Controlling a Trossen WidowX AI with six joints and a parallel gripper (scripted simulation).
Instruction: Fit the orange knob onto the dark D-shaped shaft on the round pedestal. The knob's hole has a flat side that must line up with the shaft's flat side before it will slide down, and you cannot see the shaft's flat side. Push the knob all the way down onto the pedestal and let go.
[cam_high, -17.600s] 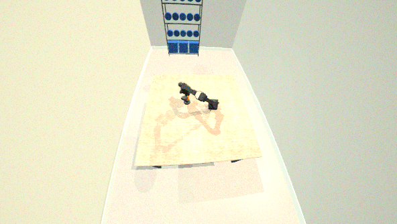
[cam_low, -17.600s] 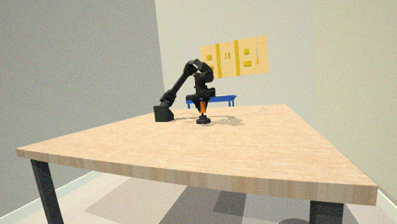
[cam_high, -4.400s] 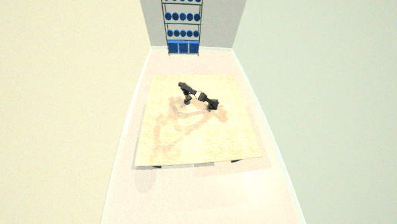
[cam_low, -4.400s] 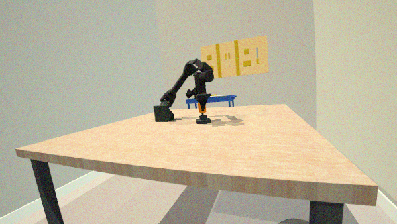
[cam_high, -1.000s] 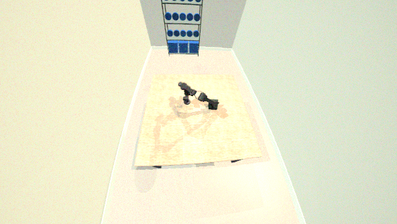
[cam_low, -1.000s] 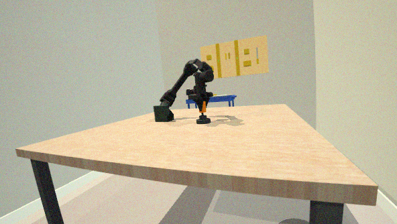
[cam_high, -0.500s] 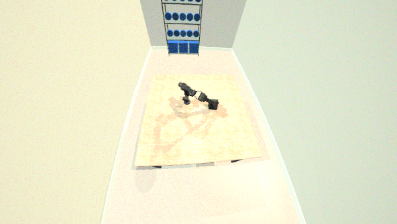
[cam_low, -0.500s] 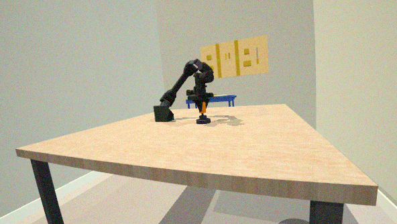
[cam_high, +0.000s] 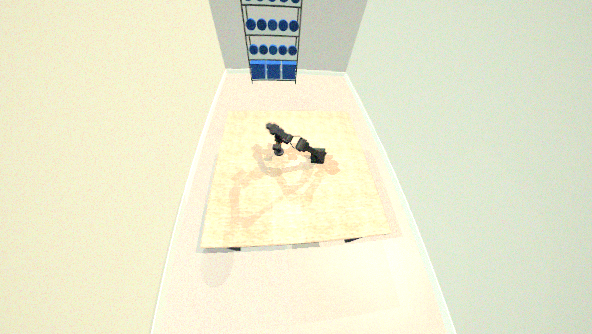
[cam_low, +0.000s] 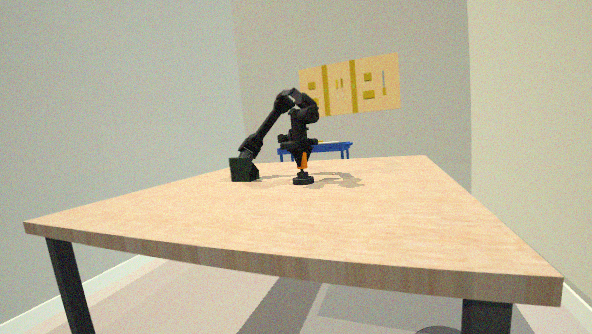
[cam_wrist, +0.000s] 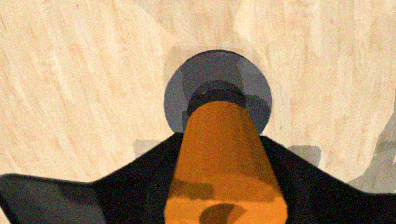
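Orange Knob Gripped Above the Round Pedestal

The gripper (cam_low: 302, 159) (cam_wrist: 220, 141) is partly open, its fingers closed on the orange knob (cam_low: 303, 160) (cam_wrist: 225, 150). The knob is over the pedestal (cam_high: 278, 152) (cam_low: 303, 180) (cam_wrist: 217, 70); I can't tell whether it touches the shaft. Beside the pedestal, the arm's dark base (cam_high: 318, 156) (cam_low: 244, 170) stands on the pale wooden table (cam_high: 295, 215) (cam_low: 300, 220) (cam_wrist: 65, 90). Beyond the pedestal, I see a blue bench (cam_low: 334, 147), a yellow wall panel (cam_low: 340, 85) and a rack (cam_high: 274, 60) with blue contents.

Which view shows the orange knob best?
The wrist view: the orange knob fills its lower middle, between the gripper's fingers, its top opening partly visible. The exterior view shows a small orange sliver above the pedestal. From the top, I cannot make it out.
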